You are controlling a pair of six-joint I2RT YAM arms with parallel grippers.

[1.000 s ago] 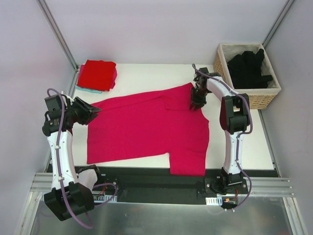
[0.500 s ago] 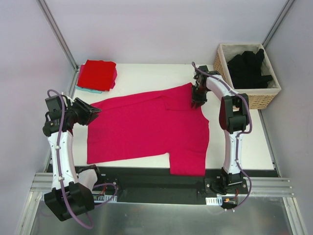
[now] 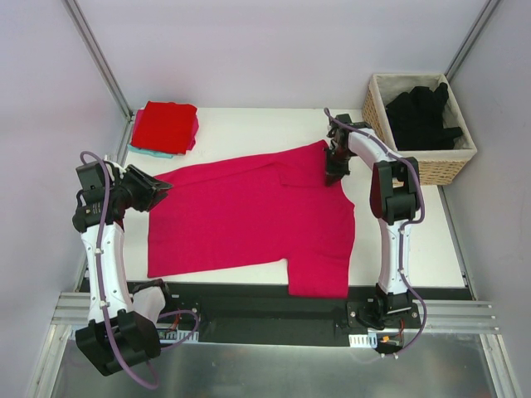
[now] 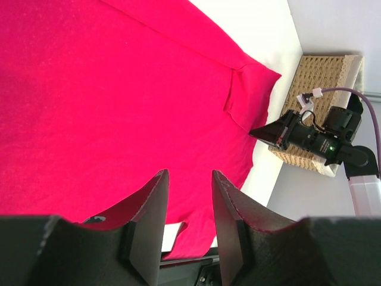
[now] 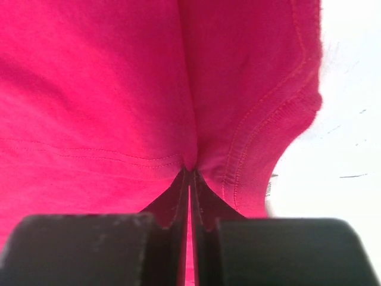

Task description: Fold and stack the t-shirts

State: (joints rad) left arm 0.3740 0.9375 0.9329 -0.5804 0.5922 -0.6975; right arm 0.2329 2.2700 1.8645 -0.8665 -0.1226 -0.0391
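Left jaws stand apart, gripping nothing, just at the 9 o'clock edge of the magenta-pink t-shirt (image 3: 249, 217). It lies across the middle of the table (image 3: 249, 128) with its far side folded over, one of its kind. One red t-shirt (image 3: 168, 124) sits folded at 11 o'clock. Right jaws are closed, pinching the pink cloth beside its ribbed edge at 1 o'clock. Black t-shirts (image 3: 419, 116) are heaped in the one basket (image 3: 448, 168), and I can't count them.
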